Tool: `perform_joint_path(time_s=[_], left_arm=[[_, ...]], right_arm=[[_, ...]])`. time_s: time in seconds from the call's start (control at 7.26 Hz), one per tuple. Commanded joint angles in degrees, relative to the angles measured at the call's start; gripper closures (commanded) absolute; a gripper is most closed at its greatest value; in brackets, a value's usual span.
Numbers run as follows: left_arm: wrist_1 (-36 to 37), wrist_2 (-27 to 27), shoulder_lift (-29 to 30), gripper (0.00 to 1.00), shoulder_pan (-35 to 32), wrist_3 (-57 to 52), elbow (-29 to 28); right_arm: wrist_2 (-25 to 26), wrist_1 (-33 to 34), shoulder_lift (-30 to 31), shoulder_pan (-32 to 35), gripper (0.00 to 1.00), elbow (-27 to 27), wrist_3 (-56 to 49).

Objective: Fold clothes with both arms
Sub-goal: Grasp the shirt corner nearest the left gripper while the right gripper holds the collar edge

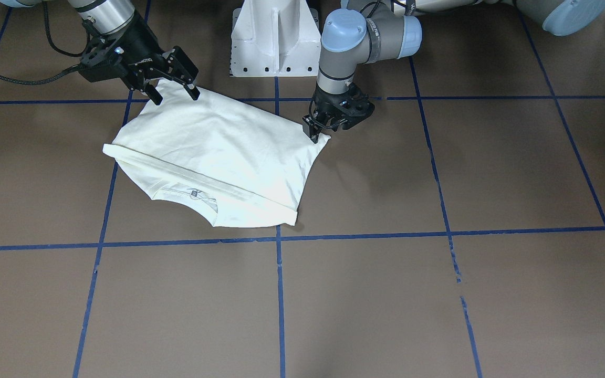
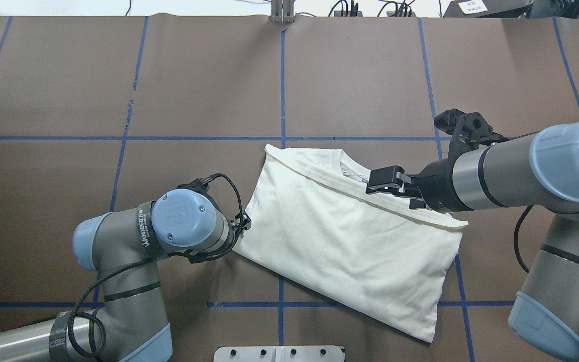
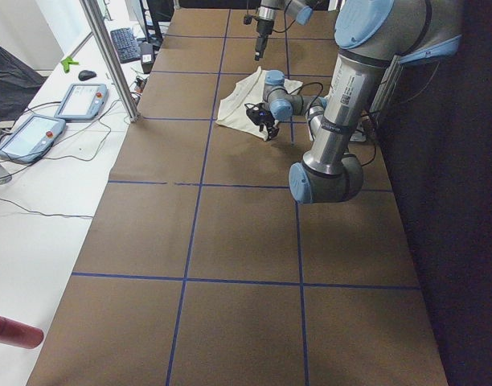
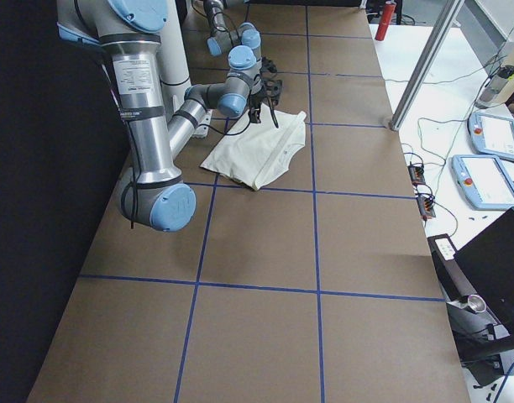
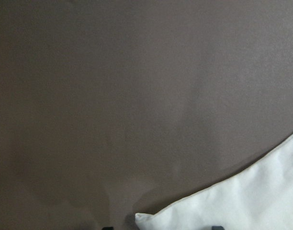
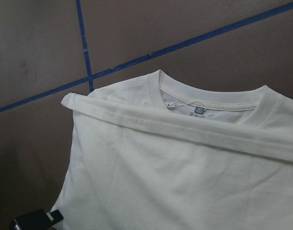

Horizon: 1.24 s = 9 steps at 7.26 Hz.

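Observation:
A cream T-shirt (image 1: 213, 152) lies folded on the brown table, collar and label facing the far side (image 2: 350, 171). My left gripper (image 1: 314, 134) is low at the shirt's corner nearest my left side (image 2: 243, 223). In the left wrist view that shirt corner (image 5: 151, 219) lies between two fingertips that stand apart, so the gripper is open. My right gripper (image 1: 175, 95) is open, its fingers well above the shirt (image 2: 395, 191). The right wrist view shows the collar and a folded band (image 6: 185, 134).
The white pedestal base (image 1: 273, 42) stands at the table's near edge between the arms. Blue tape lines (image 1: 280, 294) mark a grid on the brown table. Teach pendants (image 3: 81, 100) and cables lie on side tables. A red bottle (image 3: 13, 331) lies off the table.

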<state>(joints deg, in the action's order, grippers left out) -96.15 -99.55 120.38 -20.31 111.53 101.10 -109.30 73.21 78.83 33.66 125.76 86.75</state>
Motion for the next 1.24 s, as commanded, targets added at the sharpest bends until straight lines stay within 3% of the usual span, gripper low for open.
perform_joint_path(time_s=[0.0,0.14,0.55,1.1], left_arm=[[0.00,0.58,0.03,0.53,0.09,0.00,-0.12],[-0.09,0.67,0.03,0.69,0.09,-0.08,-0.12],[-0.09,0.67,0.03,1.00,0.18,-0.17,-0.12],[0.26,0.58,-0.06,1.00,-2.87,-0.96,0.15]], right_arm=[[-0.04,0.00,0.01,0.01,0.00,0.01,0.00],[0.05,0.00,0.01,0.09,0.00,0.01,0.00],[0.05,0.00,0.10,0.18,0.00,0.01,0.00],[-0.12,0.00,0.53,0.44,0.00,0.01,0.00]])
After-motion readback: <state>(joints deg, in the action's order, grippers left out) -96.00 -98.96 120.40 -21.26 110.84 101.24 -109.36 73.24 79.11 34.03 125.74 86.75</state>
